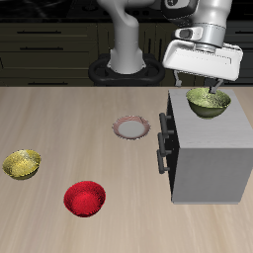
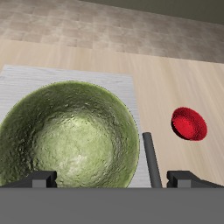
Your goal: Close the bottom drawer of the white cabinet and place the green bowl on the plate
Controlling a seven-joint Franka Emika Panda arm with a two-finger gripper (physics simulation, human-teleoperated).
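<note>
A: How many bowls were there?

B: Three. A small round olive-green bowl [image 1: 209, 102] sat on top of the boxy light-grey cabinet [image 1: 208, 158] at the right of the exterior frame. A golden-yellow bowl [image 1: 22, 164] lay at the left edge, and a red bowl [image 1: 84, 198] at lower centre, both on the wooden table [image 1: 59, 119].

A: Plates?

B: One, a small round shallow plate with a pale centre and pinkish-brown rim [image 1: 130, 127], near the frame's middle, just beside the cabinet's front and well apart from the green bowl.

A: And drawers?

B: Three dark bar handles showed on the cabinet's front. The lowest drawer's front [image 1: 170, 166] looked flush with the cabinet, though the angle was steep.

A: The arm?

B: One white arm reached down from the upper edge, its wrist directly over the cabinet top. The gripper [image 1: 210, 93] pointed straight down over the green bowl. In the wrist view the bowl filled the space below it, and the fingers [image 2: 35, 180] stood spread wide, one over the bowl's speckled inside and the other beyond its rim, pinching nothing.
</note>
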